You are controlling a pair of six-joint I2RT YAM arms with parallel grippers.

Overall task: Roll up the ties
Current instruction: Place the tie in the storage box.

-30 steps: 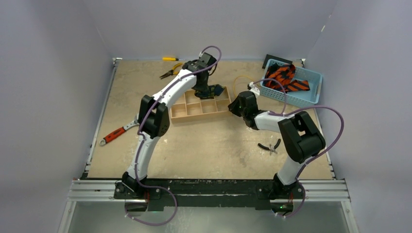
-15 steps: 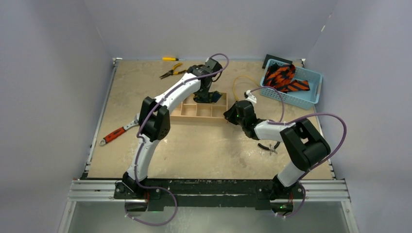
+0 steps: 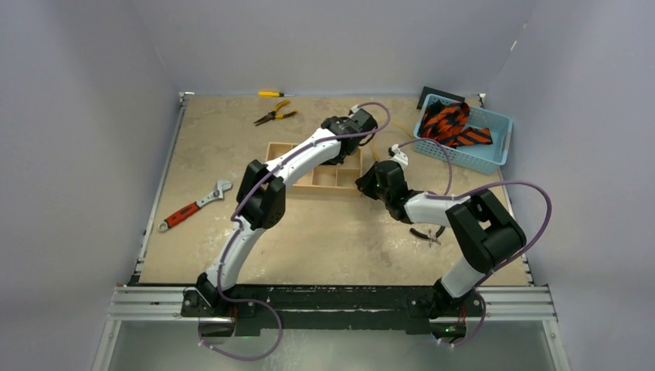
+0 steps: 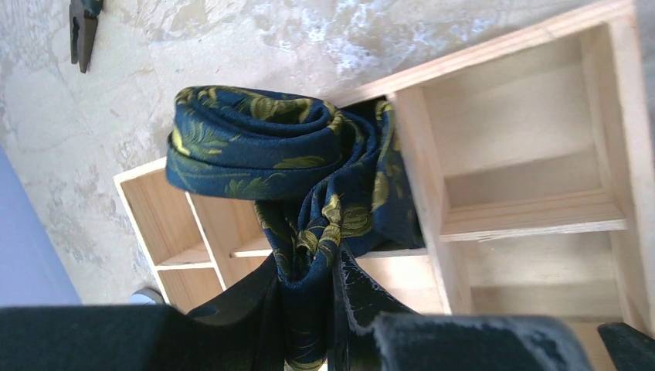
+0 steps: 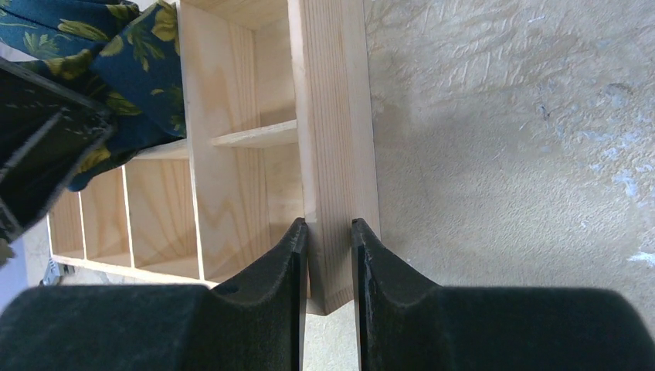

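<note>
My left gripper [image 4: 315,290] is shut on the rolled dark navy tie [image 4: 270,154] with gold pattern and holds it over the back middle of the wooden divided tray [image 4: 510,224]. In the top view the left gripper [image 3: 345,151] is over the tray [image 3: 297,171]. My right gripper [image 5: 328,232] is shut on the tray's right end wall [image 5: 332,116]; it shows in the top view [image 3: 364,183]. The navy tie also shows in the right wrist view [image 5: 139,69]. Orange-red black-striped ties [image 3: 450,124] lie in the blue basket [image 3: 494,158] at the back right.
Yellow-handled pliers [image 3: 274,116] and a yellow screwdriver [image 3: 270,93] lie at the back. A red-handled wrench [image 3: 193,207] lies at the left. Black pliers [image 3: 426,234] lie under the right arm. A thin yellow cord [image 3: 380,127] loops behind the tray.
The left gripper has moved a little toward the front with the navy tie, staying over the tray's middle. The right gripper shifted the tray a little to the front left by its right wall, then held still.
</note>
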